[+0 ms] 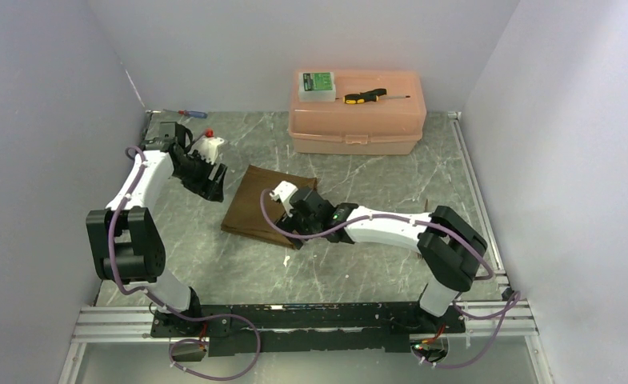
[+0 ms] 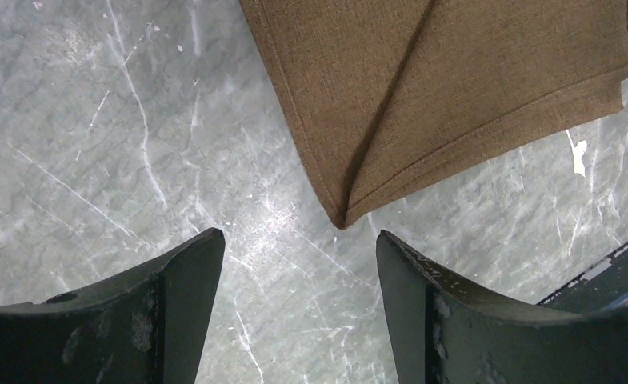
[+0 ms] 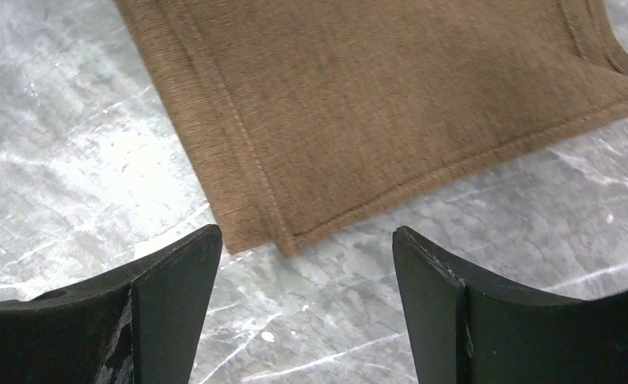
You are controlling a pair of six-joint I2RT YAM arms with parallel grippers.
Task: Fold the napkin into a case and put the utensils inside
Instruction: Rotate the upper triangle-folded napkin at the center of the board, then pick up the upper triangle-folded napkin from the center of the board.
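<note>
The brown napkin [image 1: 256, 204] lies flat on the marble table, folded into a rectangle with a diagonal crease. My left gripper [image 1: 213, 186] hovers open and empty just off its left side. In the left wrist view the napkin [image 2: 454, 80] has its corner a little ahead of the open gripper [image 2: 298, 234]. My right gripper [image 1: 292, 224] is open and empty over the napkin's near right corner. In the right wrist view that corner of the napkin [image 3: 390, 104] lies just ahead of the gripper [image 3: 306, 230]. The utensils lie on the right of the table, partly hidden under my right arm.
A pink plastic box [image 1: 357, 120] stands at the back, with a yellow-and-black screwdriver [image 1: 364, 96] and a small green-and-white case [image 1: 317, 84] on its lid. A blue-and-red screwdriver [image 1: 190, 114] lies at the back left. A small red object [image 1: 208, 144] sits near my left wrist.
</note>
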